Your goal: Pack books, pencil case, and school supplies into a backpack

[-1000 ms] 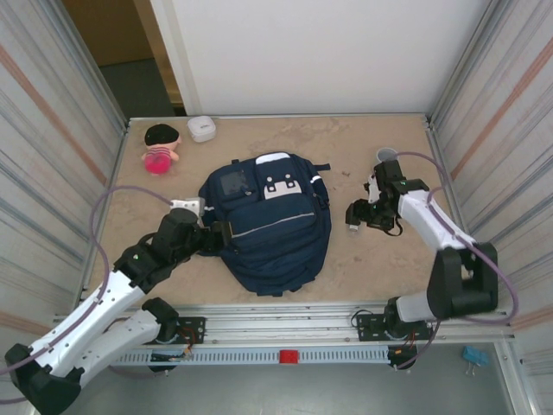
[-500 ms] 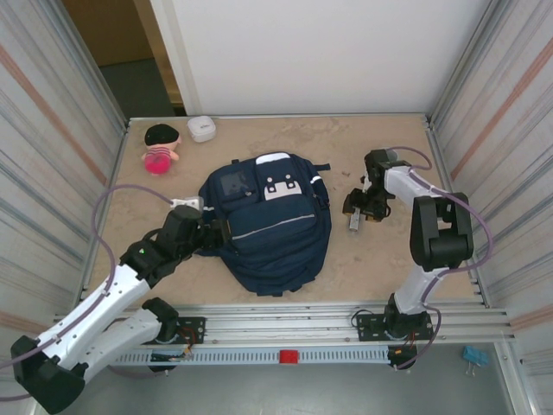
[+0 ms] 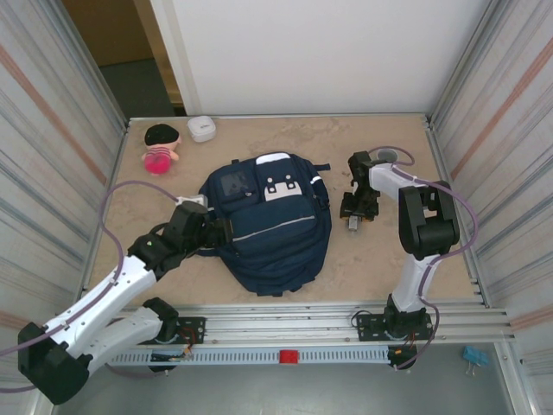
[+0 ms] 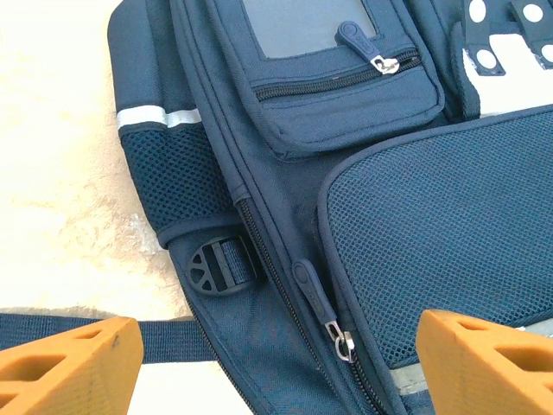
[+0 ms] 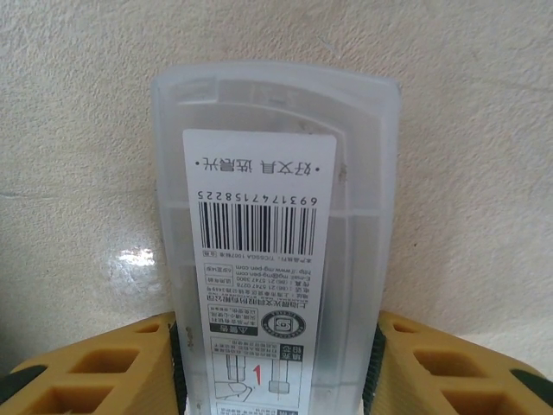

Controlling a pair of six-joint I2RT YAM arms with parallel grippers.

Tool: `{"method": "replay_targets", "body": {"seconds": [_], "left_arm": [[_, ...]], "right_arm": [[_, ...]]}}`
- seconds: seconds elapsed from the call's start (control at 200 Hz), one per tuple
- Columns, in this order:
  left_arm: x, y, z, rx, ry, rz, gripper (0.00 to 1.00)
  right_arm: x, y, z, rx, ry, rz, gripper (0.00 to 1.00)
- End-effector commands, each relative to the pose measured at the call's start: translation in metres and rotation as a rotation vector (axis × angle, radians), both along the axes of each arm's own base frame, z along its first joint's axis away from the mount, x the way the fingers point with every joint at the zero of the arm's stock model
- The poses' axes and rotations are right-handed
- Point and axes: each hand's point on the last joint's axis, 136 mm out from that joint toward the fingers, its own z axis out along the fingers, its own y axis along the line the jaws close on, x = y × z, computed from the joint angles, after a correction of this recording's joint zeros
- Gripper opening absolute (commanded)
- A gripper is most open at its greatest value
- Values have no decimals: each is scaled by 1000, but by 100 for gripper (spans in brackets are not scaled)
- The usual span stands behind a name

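The navy backpack (image 3: 268,229) lies flat mid-table with its zippers closed. My left gripper (image 3: 218,233) hovers open over the backpack's left side. In the left wrist view a zipper pull (image 4: 313,294) lies between the wide-apart orange fingers (image 4: 69,359). To the right of the backpack, my right gripper (image 3: 352,214) is low on the table. Its pads press both long sides of a narrow silvery-white bar (image 5: 276,216), a translucent box with a barcode label, lying on the table. The books are out of view.
A grey cup (image 3: 386,156) stands just behind the right gripper. A small white rounded box (image 3: 201,128) and a pink doll (image 3: 160,147) sit at the back left. Ribbed metal walls close in both sides. A black strap buckle (image 4: 216,266) lies by the left fingers.
The right arm has folded in, its gripper shifting left over the silvery-white bar, and its jaws have narrowed onto it. The left gripper has stayed open at the backpack's side.
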Motion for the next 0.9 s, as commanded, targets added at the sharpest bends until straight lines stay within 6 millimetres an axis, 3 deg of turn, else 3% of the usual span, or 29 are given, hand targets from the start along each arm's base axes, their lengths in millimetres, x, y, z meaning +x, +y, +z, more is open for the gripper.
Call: {"method": "replay_targets", "body": {"seconds": [0.0, 0.115, 0.2, 0.316, 0.421, 0.516, 0.656, 0.762, 0.892], "left_arm": [[8, -6, 20, -24, -47, -18, 82], [12, -18, 32, -26, -81, -87, 82], [15, -38, 48, 6, -139, -210, 81], [4, -86, 67, 103, -245, -501, 81], [-15, -131, 65, 158, -277, -773, 83], [-25, -158, 49, 215, -258, -917, 84], [-21, -174, 21, 309, -216, -1002, 88], [-13, -175, 5, 364, -203, -999, 89], [6, -161, -9, 475, -200, -906, 86]], "right_arm": [[-11, -17, -6, -90, 27, -12, 47], [-5, -14, 19, -19, -54, -49, 47], [-1, -11, 51, 91, -152, -103, 44], [-2, -6, 98, 320, -293, -203, 45], [-11, -2, 129, 507, -370, -266, 46], [-24, 2, 134, 587, -360, -294, 46], [-38, 5, 131, 610, -349, -302, 45], [-43, 5, 130, 612, -346, -305, 45], [-43, 6, 133, 615, -354, -301, 45]]}}
